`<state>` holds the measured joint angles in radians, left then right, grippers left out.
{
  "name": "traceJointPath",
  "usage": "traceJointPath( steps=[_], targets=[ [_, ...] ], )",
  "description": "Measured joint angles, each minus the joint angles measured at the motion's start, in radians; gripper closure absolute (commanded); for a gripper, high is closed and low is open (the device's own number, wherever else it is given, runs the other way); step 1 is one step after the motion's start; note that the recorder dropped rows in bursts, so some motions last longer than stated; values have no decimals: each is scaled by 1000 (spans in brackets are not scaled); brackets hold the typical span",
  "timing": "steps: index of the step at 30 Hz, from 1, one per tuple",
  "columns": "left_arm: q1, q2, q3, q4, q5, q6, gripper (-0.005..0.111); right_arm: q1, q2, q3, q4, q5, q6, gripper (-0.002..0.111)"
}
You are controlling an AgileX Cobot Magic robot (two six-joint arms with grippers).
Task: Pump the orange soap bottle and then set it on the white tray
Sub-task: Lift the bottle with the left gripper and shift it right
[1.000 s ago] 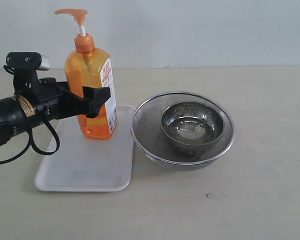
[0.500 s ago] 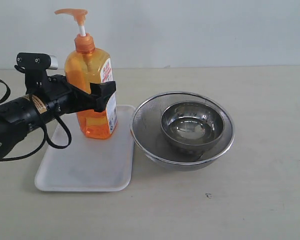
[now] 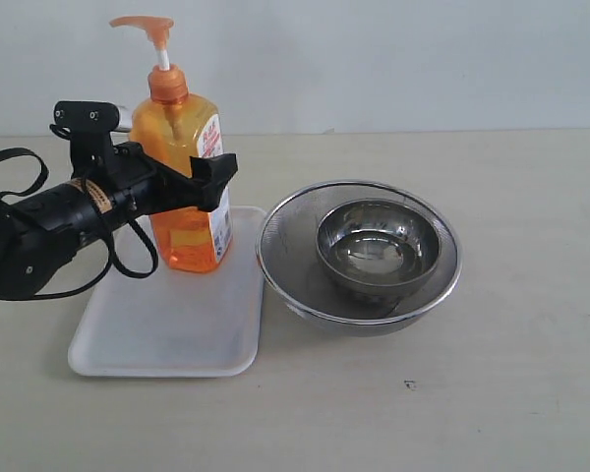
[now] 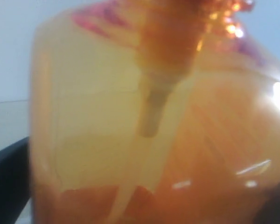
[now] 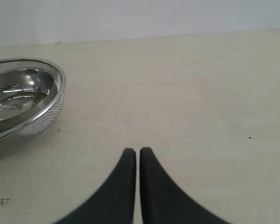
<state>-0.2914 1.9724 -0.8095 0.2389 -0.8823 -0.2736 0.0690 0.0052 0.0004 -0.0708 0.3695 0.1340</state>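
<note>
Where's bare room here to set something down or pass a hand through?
Free: bare table right of the mesh bowl, the strip in front of bowl and white tray, and the tray's near half. Crowded: the tray's far end, where the left gripper straddles the orange soap bottle; tray and bowl nearly touch.

Wire-mesh bowl (image 3: 287, 258) right of centre, round, shiny rim, resting on table (image 3: 511, 383). Smaller steel bowl (image 3: 379, 251) nested inside it, upright, polished inner surface catching light. Table pale beige, matte, filling lower two thirds of frame. Small dark speck (image 3: 408, 384) on table below bowls. Plain whitish wall (image 3: 423, 59) across top.
</note>
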Motion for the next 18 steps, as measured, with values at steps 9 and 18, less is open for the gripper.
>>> traceJointPath(
  steps=[9,18],
  targets=[
    [0,53,-44,-5,0,0,25,0,0,0,0,0,0,108],
    [0,74,-50,5,3,25,101,0,0,0,0,0,0,108]
  ],
)
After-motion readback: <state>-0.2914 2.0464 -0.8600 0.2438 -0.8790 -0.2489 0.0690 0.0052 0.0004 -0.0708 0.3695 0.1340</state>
